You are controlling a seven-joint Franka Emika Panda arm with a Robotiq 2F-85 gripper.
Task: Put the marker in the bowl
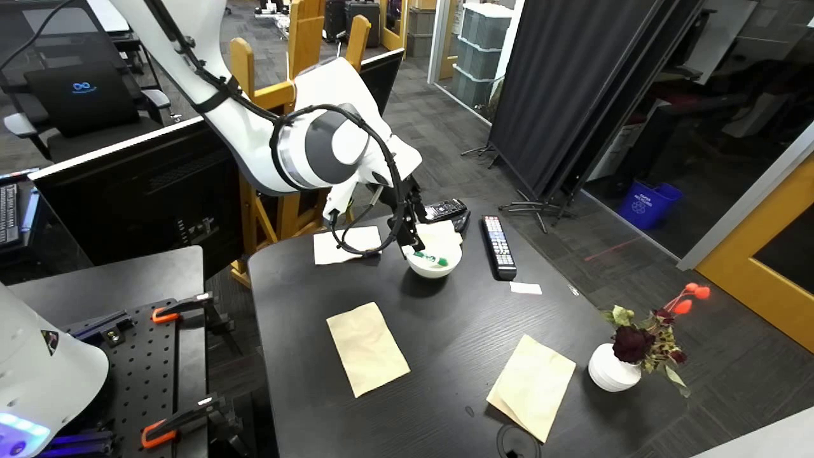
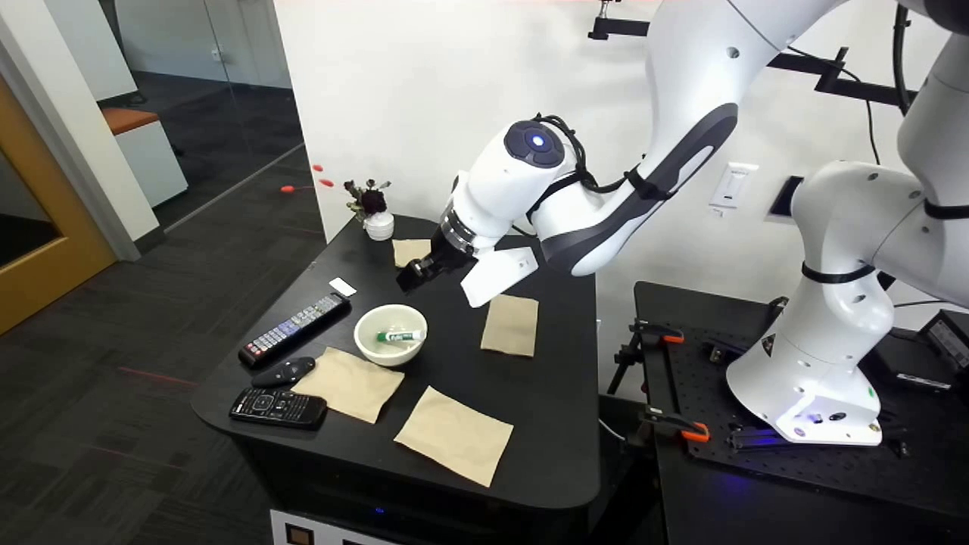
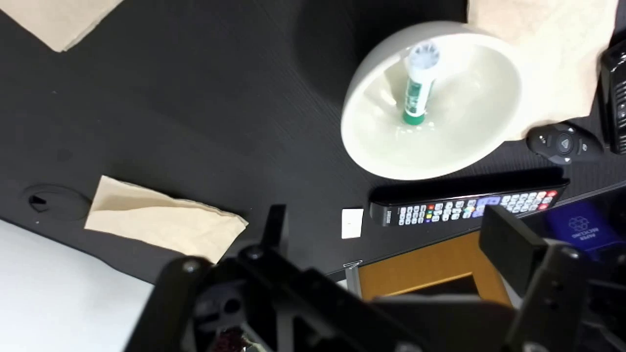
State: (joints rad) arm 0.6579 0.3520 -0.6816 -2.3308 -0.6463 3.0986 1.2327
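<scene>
One round, shallow, glossy white bowl [image 2: 387, 357]: upright on a black wood-grain table [image 2: 556, 424], set in from the edge. One white-barrelled, green-ended marker [image 3: 417, 95]: inside the bowl, tilted, white end toward the rim. Black fingers [image 3: 511, 249]: spread wide apart in the wrist view; in an exterior view the fingers [image 2: 411, 277] hang above the table, apart from the bowl. Four tan paper sheets [image 2: 456, 437]: one just beside the bowl, contact uncertain; open black surface separates the bowl from the other three. One long, flat black remote control [image 2: 297, 327]: between bowl and edge. One small, rounded black remote [image 2: 284, 372], one rectangular black remote [image 2: 278, 409]: near the same edge. One small white vase [image 2: 378, 225] with red and dark flowers: near the edge, well apart.
</scene>
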